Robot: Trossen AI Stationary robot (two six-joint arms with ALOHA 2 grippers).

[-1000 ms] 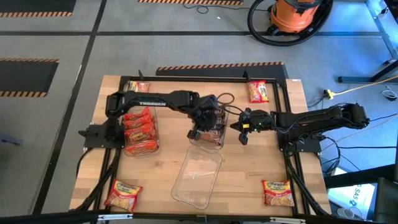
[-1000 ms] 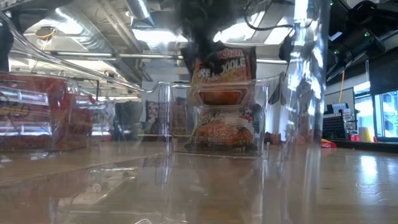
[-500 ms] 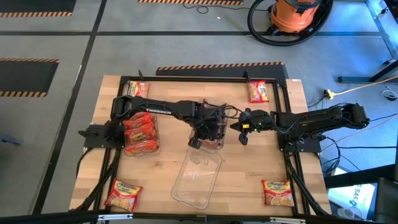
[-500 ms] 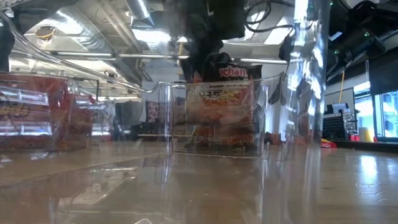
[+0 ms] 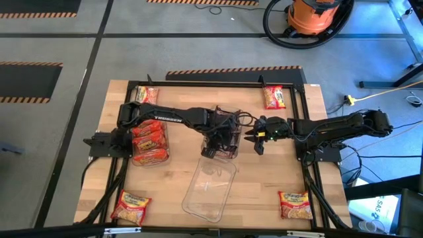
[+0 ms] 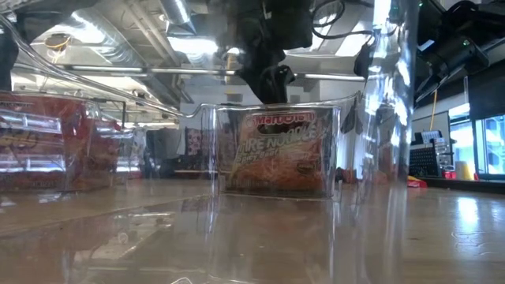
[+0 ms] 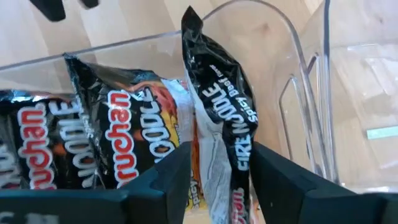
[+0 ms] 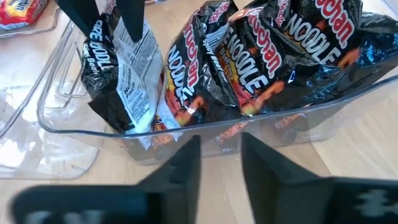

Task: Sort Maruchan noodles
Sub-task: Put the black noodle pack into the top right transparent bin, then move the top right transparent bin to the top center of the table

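Observation:
A clear bin (image 5: 232, 156) at the table's middle holds several dark Maruchan noodle packets standing on edge. My left gripper (image 7: 217, 158) reaches down into it, open, its fingers on either side of the upper end of the nearest dark packet (image 7: 217, 106), which stands on its lower edge in the bin (image 6: 276, 150). My right gripper (image 8: 221, 155) stands open, level with the bin's right wall (image 8: 298, 112) and just short of it, with nothing between its fingers. Orange-red packets fill a second bin (image 5: 149, 140) at the left. My left gripper comes from above, slanting down, one finger (image 7: 177, 171) on each flat side of the dark packet's upper end (image 7: 214, 146). Whether the fingers still touch it, I cannot tell. The packet stands upright on the bin's floor beside the other dark packets.
An empty clear bin (image 5: 210, 188) lies in front of the middle one. Loose packets lie near the corners: far left (image 5: 147, 92), far right (image 5: 274, 97), near left (image 5: 130, 206), near right (image 5: 295, 203). A black frame borders the table.
My left gripper has come down toward the middle bin with the dark packet, which hung above the rim a second ago. The packet has since come down between the fingers and now stands inside the bin, below its rim.

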